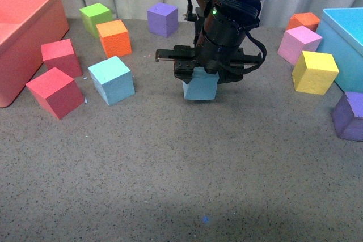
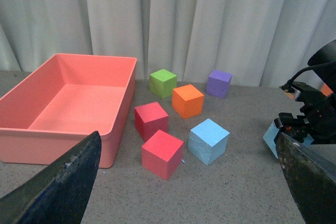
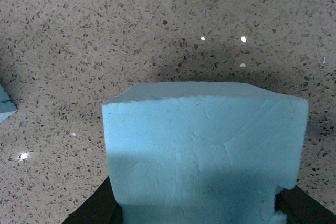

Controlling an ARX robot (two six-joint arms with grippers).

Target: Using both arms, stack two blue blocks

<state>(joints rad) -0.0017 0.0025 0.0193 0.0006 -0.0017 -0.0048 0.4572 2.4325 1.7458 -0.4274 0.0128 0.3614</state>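
Observation:
My right gripper (image 1: 205,73) is opening around a blue block (image 1: 201,86) at the middle of the table, low over the grey surface; whether the block touches it I cannot tell. That block fills the right wrist view (image 3: 205,150), with the black fingers (image 3: 97,208) at its sides. The other blue block (image 1: 112,80) rests on the table to the left, apart from the first one. In the left wrist view it (image 2: 208,140) lies ahead of my open left gripper (image 2: 189,192), which holds nothing. The first block (image 2: 272,139) peeks out at the right there. The left arm is outside the front view.
A salmon bin (image 1: 34,15) stands at the far left. Two red cubes (image 1: 55,92), an orange cube (image 1: 114,38), a green one (image 1: 95,17) and a purple one (image 1: 163,18) surround the free blue block. At the right are pink (image 1: 299,43), yellow (image 1: 315,72) and purple (image 1: 350,116) cubes and a turquoise bin (image 1: 346,38).

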